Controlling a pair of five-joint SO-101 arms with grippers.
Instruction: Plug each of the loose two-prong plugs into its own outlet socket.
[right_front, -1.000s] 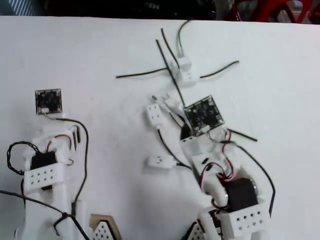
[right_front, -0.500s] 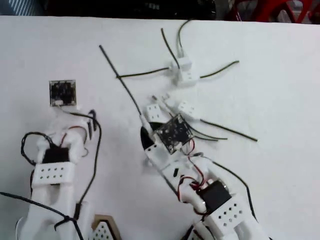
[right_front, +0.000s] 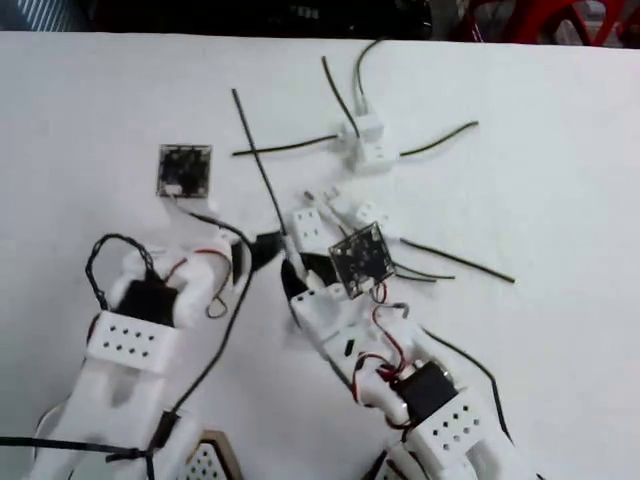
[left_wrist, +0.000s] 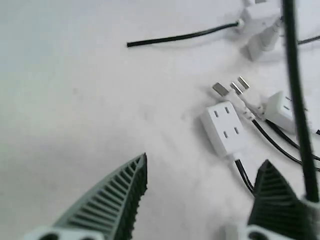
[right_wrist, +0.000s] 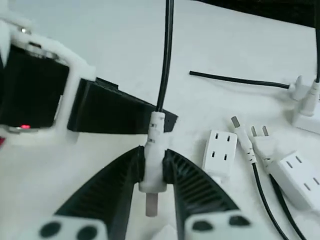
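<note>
1. The right gripper (right_wrist: 153, 156) has its jaws clamped tight on a white plug (right_wrist: 152, 150), one finger on each side of its body.
2. The plug stands upright between the fingers. Its black cord (right_wrist: 166, 50) runs off across the desk (right_front: 560, 150) toward the far edge.
3. The left gripper (left_wrist: 204, 161) has its jaws spread wide, with nothing between them and bare desk below.
4. Seen from above, the 2 grippers are near the desk's middle, the left one just beside the right.
5. Just past the held plug, a white socket (right_wrist: 220, 150) lies flat with its slots facing up.
6. A loose plug (left_wrist: 235, 91) with bare prongs lies just beside the socket's far end.
7. A 2nd socket (left_wrist: 282, 110) lies near that plug, on the side toward the desk's right edge.
8. Nearer the far edge, a pair (right_front: 366, 140) of white pieces lie touching, and their black cords fan out over the desk.
</note>
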